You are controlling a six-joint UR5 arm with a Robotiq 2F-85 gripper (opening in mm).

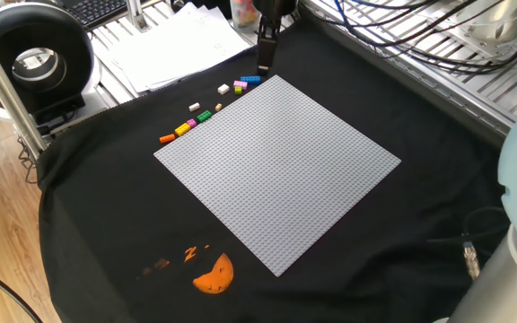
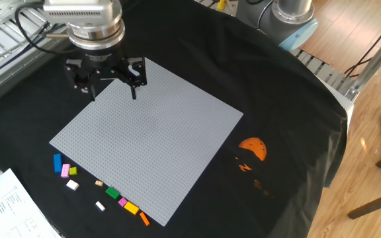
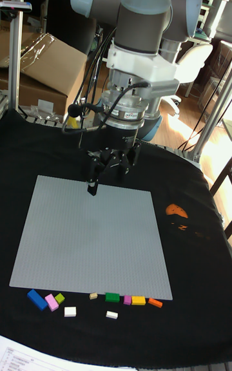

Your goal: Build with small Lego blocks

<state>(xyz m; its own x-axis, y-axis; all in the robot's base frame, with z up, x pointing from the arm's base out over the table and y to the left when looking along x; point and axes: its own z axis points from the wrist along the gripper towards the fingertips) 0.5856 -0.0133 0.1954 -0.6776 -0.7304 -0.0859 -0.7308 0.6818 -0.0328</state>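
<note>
The small Lego blocks lie in a loose row on the black cloth beside one edge of the grey baseplate [image 1: 276, 170] [image 2: 151, 139] [image 3: 90, 236]. Among them are a blue one [image 1: 250, 79] [image 2: 57, 162] [image 3: 37, 299], a green one [image 1: 205, 116] [image 2: 112, 193] [image 3: 112, 297], a yellow one [image 1: 182, 129] [image 2: 131, 208] [image 3: 138, 301] and an orange one [image 1: 166, 138] [image 2: 143, 219] [image 3: 154, 303]. My gripper [image 2: 111, 84] [image 3: 113, 170] [image 1: 264, 56] hangs open and empty over the baseplate's far corner, well apart from the blocks.
An orange half-round print [image 1: 214, 274] [image 2: 252, 148] marks the cloth past the baseplate's adjacent edge. White papers [image 1: 169, 45] and a round black device [image 1: 30, 58] sit just beyond the blocks. Cables [image 1: 438, 45] run along the metal frame. A cardboard box [image 3: 45, 68] stands behind the table.
</note>
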